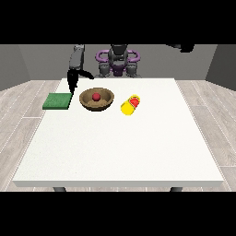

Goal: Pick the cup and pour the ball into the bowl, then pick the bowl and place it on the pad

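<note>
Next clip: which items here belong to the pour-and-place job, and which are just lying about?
Belongs to the job:
- yellow cup, on its side
- red ball, in the bowl
- brown bowl
- green pad
- hand at the view's left, above the pad

Just lying about:
- nothing; only the white table carries them

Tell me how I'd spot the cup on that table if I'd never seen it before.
Start at the big white table and find the brown bowl holding a red ball near its far edge. Just to the view's right of that bowl lies the cup. It is the only yellow thing, tipped on its side with a red patch on its outside showing.
</note>
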Controlling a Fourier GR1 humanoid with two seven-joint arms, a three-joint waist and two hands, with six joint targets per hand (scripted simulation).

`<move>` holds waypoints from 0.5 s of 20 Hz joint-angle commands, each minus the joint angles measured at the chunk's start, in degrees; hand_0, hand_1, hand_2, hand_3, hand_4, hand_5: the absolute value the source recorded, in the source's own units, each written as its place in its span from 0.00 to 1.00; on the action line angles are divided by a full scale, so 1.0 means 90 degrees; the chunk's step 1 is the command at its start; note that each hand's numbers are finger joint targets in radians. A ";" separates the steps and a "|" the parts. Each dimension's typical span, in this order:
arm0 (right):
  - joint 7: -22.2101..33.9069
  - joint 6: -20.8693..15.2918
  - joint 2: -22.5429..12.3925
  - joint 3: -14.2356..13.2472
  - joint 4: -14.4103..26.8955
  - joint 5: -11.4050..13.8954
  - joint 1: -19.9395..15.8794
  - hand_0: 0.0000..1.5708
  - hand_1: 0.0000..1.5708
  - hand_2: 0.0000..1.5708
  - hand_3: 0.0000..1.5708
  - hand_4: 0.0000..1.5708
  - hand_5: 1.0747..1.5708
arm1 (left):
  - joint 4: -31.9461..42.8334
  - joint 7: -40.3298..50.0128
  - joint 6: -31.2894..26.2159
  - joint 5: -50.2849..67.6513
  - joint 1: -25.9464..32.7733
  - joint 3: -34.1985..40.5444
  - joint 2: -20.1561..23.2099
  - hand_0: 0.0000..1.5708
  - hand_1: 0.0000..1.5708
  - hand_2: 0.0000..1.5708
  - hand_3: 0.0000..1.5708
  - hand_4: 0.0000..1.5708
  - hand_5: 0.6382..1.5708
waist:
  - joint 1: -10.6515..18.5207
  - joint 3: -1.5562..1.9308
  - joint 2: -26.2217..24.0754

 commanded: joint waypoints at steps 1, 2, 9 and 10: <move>-0.0055 -0.0064 0.0331 0.0244 -0.0082 0.0065 0.0000 0.00 0.00 0.00 0.00 0.00 0.99 | 0.0322 0.0504 -0.0761 0.0804 -0.0149 0.0645 0.0828 0.00 0.00 0.00 0.00 0.19 0.98 | -0.0262 0.0021 0.0036; 0.0071 -0.0090 0.0610 0.0539 -0.0472 0.0156 0.0151 0.00 0.00 0.00 0.00 0.00 1.00 | 0.0661 0.0177 -0.0997 0.0825 0.0138 0.0898 0.1221 0.00 0.00 0.00 0.00 0.17 0.98 | -0.0638 0.0015 0.0160; -0.0347 0.0319 0.0246 0.0321 0.0295 0.0051 0.0140 0.00 0.00 0.00 0.00 0.00 1.00 | 0.0582 0.0833 -0.1334 0.1510 0.0053 0.1170 0.1823 0.00 0.00 0.00 0.00 0.13 0.99 | -0.0567 0.0023 0.0208; -0.0669 0.0303 0.0280 0.0162 0.0367 -0.0072 0.0025 0.00 0.00 0.00 0.00 0.00 1.00 | 0.0495 0.0704 -0.1396 0.1463 0.0076 0.1154 0.1952 0.00 0.00 0.00 0.00 0.11 0.99 | -0.0521 0.0025 0.0425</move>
